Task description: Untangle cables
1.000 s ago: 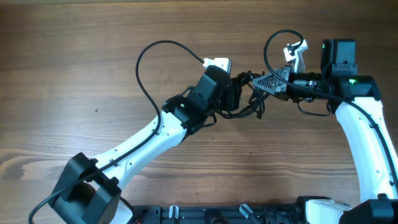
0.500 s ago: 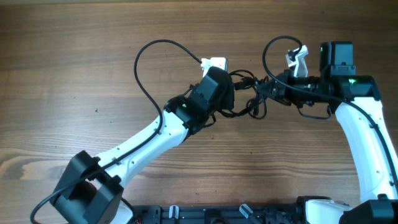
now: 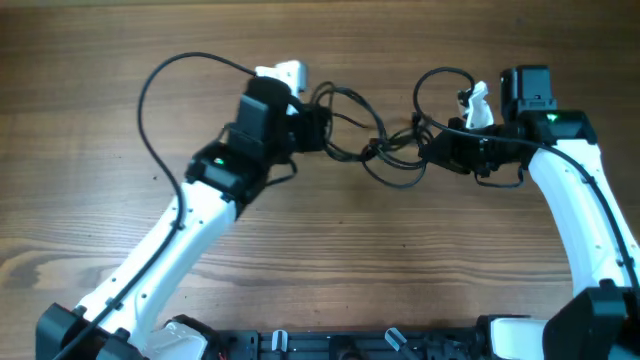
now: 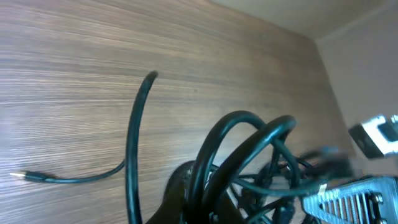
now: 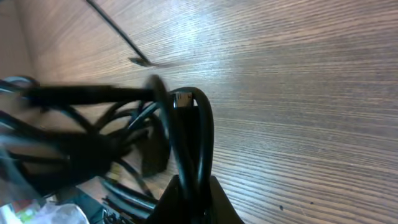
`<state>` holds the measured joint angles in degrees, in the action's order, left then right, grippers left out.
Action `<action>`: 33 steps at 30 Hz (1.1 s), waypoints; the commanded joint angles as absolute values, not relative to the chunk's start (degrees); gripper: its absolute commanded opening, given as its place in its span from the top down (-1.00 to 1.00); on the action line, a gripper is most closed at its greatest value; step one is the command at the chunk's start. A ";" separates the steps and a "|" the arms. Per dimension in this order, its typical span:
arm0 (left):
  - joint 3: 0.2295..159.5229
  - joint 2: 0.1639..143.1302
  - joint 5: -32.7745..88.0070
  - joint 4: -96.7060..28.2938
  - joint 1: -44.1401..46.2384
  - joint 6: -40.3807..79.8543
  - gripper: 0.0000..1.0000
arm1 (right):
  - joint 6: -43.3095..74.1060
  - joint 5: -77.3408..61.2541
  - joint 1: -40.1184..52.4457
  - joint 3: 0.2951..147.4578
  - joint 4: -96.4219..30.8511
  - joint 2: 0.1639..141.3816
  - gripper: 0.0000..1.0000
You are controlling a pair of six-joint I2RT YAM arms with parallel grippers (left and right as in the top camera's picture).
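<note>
Black cables (image 3: 378, 150) bridge left tool (image 3: 320, 128), right tool (image 3: 432, 150); arms angled inward, likely clamped.

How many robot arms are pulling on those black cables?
2. The left arm reaches in from the bottom left. The right arm reaches in from the bottom right. They meet at the cables near the top middle. No other arm shows.

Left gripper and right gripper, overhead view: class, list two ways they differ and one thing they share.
The left gripper grips the black cables at their left end, pointing right; the right gripper grips their right end, pointing left. The left gripper sits slightly higher in the picture than the right gripper. Both are shut on the cables.
</note>
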<state>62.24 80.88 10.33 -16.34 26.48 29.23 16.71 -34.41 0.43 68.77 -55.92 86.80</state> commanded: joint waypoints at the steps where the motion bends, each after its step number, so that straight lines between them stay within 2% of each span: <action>1: 62.65 77.67 8.43 -16.51 18.63 30.22 0.92 | 20.16 -17.15 -1.67 68.88 -57.10 88.09 0.91; 4: 62.65 77.67 8.54 -17.26 15.73 32.23 0.92 | 23.11 -11.11 -4.56 68.88 -56.90 88.09 0.91; 15: 62.65 77.67 9.61 -17.26 15.25 33.50 0.92 | 22.63 -10.90 -16.21 68.88 -54.17 88.09 0.88; 18: 62.65 77.67 9.61 -17.65 15.27 33.50 0.92 | 20.05 -18.52 -20.10 68.88 -52.97 88.09 0.88; 21: 62.63 77.69 11.55 -17.98 15.66 33.41 0.92 | 11.42 -30.20 -20.18 68.88 -53.23 88.09 0.80; 23: 62.63 77.80 12.91 -19.20 16.53 32.23 0.92 | 9.39 -31.20 -19.07 68.88 -54.81 88.09 0.78; 25: 62.63 77.93 12.84 -21.43 17.63 31.05 0.76 | 8.05 -31.16 -17.52 68.88 -55.86 88.09 0.77; 26: 62.63 78.22 12.84 -22.96 18.39 30.15 0.66 | 7.40 -31.09 -16.21 68.88 -56.36 88.09 0.72; 27: 62.63 78.61 12.82 -24.23 18.96 29.56 0.45 | 7.22 -30.63 -14.87 68.88 -56.69 88.09 0.65; 29: 62.63 79.53 12.56 -26.72 19.86 28.40 0.14 | 7.33 -29.12 -12.21 68.88 -56.66 88.16 0.38; 31: 62.63 80.40 12.58 -28.42 20.21 27.16 -0.34 | 8.40 -26.83 -9.87 68.88 -56.40 88.33 0.01; 33: 62.63 80.97 12.43 -29.45 20.12 27.18 -0.51 | 9.61 -25.47 -8.08 68.88 -56.16 88.64 -0.61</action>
